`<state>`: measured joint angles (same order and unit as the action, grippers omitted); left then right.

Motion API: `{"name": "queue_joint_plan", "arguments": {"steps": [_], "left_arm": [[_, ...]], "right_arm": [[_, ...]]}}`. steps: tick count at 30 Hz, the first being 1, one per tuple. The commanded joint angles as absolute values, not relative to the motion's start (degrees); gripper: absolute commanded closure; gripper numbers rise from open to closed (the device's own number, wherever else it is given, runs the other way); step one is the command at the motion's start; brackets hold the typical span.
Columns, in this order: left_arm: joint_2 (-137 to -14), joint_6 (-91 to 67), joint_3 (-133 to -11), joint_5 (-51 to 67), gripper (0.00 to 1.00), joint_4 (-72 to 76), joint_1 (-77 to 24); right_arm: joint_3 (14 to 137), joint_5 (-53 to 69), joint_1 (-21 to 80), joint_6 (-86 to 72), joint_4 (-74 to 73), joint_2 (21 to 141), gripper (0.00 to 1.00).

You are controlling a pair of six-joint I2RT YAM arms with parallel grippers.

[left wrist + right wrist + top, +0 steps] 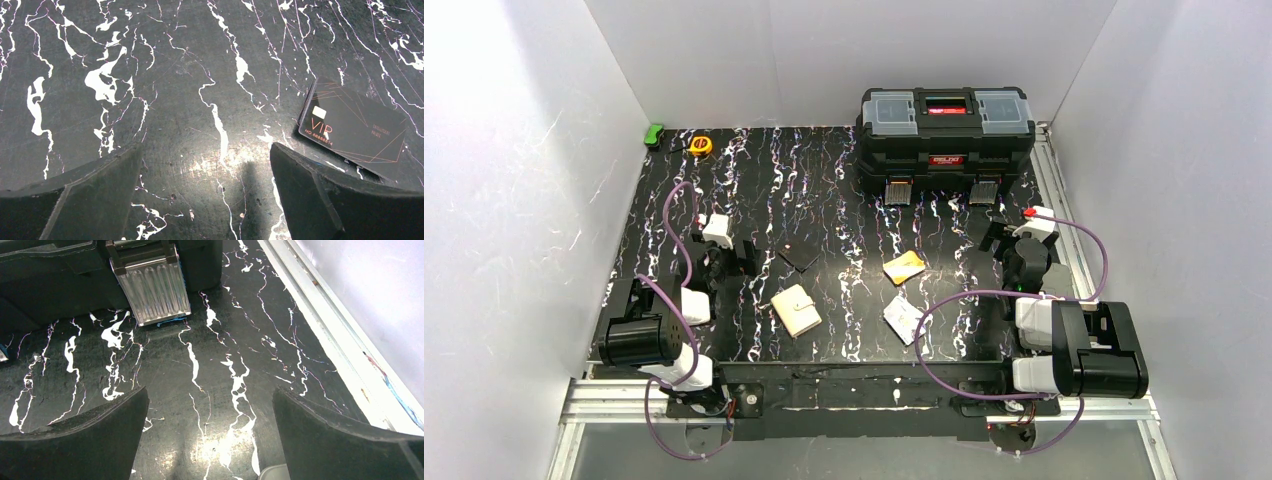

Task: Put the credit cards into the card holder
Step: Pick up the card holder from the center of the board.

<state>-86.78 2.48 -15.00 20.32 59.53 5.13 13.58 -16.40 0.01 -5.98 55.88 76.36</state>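
cream card holder, seemingly silver card

The toolbox is cut off by the top edge in the right wrist view; print on the silver card is too small to read.

This is looking like a robotics lab test booth: white panels are boxing in a black marbled table, a toolbox sitting upper right, aluminium rails running along the bottom.
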Motion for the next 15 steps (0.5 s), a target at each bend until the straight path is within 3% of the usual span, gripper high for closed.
{"name": "queue_joint_plan", "arguments": {"steps": [1, 11, 15], "left_arm": [[-85.37, 1.94, -15.92, 20.13, 0.01, 60.51, 5.04], [-85.51, 1.77, -16.1, 20.1, 0.0, 60.58, 4.99], [-83.64, 0.83, -17.48, 18.02, 0.0, 56.45, 5.14]], "right_arm": [[13.76, -17.62, -0.16, -5.96, 59.39, 76.33, 0.0], [13.45, -20.66, -0.12, -7.38, 58.74, 75.19, 0.0], [8.53, -17.3, -0.09, -5.06, 63.99, 69.35, 0.0]]}}
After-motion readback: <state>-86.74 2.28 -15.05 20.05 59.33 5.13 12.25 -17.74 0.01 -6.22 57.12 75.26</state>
